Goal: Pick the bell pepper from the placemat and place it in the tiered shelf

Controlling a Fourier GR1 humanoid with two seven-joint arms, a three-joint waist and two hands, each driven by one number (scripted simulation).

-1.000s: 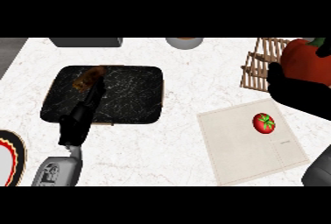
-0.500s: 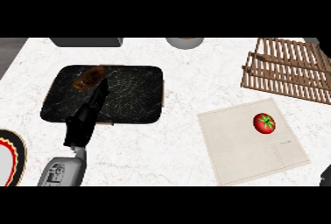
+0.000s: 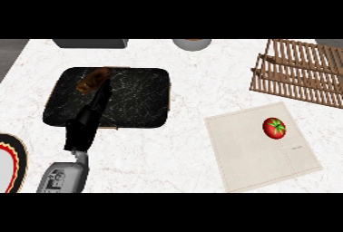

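The slatted wooden tiered shelf point(image 3: 298, 72) is running off the right edge, and a red-rimmed round plate point(image 3: 8, 165) is being cut by the left edge. The black left hand point(image 3: 84, 127) is blending into the black marbled rectangular tray point(image 3: 140, 99). It is lying over the tray with fingers stretched straight, grasping nothing, pointing at a brown lump point(image 3: 94, 80) that is hard to identify. The red tomato point(image 3: 274, 128) is sitting on the beige square placemat point(image 3: 261, 158), apart from the shelf.
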